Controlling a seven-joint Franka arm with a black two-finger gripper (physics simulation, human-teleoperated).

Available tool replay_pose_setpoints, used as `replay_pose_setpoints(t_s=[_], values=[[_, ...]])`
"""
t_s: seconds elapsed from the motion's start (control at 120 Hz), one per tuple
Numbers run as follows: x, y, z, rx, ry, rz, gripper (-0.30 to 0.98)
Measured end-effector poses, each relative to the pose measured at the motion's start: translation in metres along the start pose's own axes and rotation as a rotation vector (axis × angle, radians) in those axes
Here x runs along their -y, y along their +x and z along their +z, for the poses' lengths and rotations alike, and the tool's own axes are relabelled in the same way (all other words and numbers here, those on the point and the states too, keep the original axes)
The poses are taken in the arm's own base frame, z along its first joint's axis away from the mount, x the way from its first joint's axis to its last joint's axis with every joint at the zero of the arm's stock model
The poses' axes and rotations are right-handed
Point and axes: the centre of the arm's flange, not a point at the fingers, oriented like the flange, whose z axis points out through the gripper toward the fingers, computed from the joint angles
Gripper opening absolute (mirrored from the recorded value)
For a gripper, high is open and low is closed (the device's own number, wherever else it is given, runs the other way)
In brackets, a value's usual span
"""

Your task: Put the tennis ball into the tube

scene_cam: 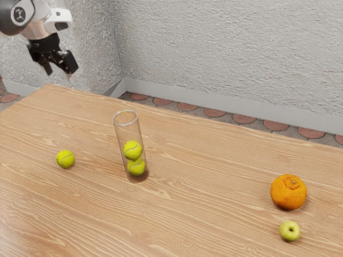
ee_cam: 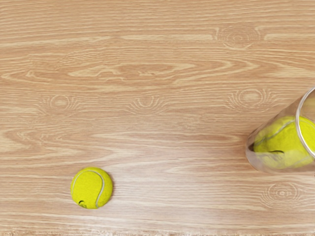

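Ball (scene_cam: 65, 159): on table (scene_cam: 209, 217), exterior view's left of tube (scene_cam: 122, 133); lower than fingers (scene_cam: 69, 63), well apart
Gripper (scene_cam: 58, 73): far left in exterior view, raised, fingers spread
Tube: upright, two balls (scene_cam: 133, 150) stacked inside

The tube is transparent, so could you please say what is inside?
The tube holds an upper tennis ball and, beneath it, a lower tennis ball. In the exterior view, the upper one covers part of the lower one's top.
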Motion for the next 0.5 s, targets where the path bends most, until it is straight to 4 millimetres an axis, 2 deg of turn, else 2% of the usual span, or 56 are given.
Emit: replay_pose_setpoints(t_s=[0.075,0.158,0.267,0.383,0.5], values=[[0.001,-0.001,0.008,0.026,-0.003,-0.025,0.68],[0.011,-0.001,0.038,0.087,-0.011,-0.069,0.68],[0.039,0.002,0.113,0.216,-0.023,-0.162,0.69],[0.065,-0.006,0.195,0.329,-0.082,-0.281,0.69],[0.083,-0.018,0.257,0.394,-0.124,-0.371,0.69]])
